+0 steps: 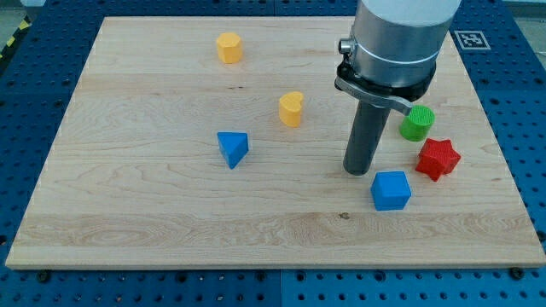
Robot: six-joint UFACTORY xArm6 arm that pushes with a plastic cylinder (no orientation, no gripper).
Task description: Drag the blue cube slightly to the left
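Blue cube point(392, 190) sits low on the desk point(128, 213), toward the view's right, resting flat and apart from everything else. Noted left to right: blue triangular block point(232, 148) mid-desk; yellow block point(229, 48) near the view's top; yellow heart-like block point(291, 109) below and right of it. Then my tip point(356, 171), planted just up and to the left of the cube, close but with a sliver of wood showing between. No gripper on this rig, only the rod, so nothing to open or close. Green cylinder point(417, 123) and red star point(438, 159) lie to the cube's upper right. Judgement: the tip stands on the cube's left side, so a leftward push calls for rounding to its right face first.
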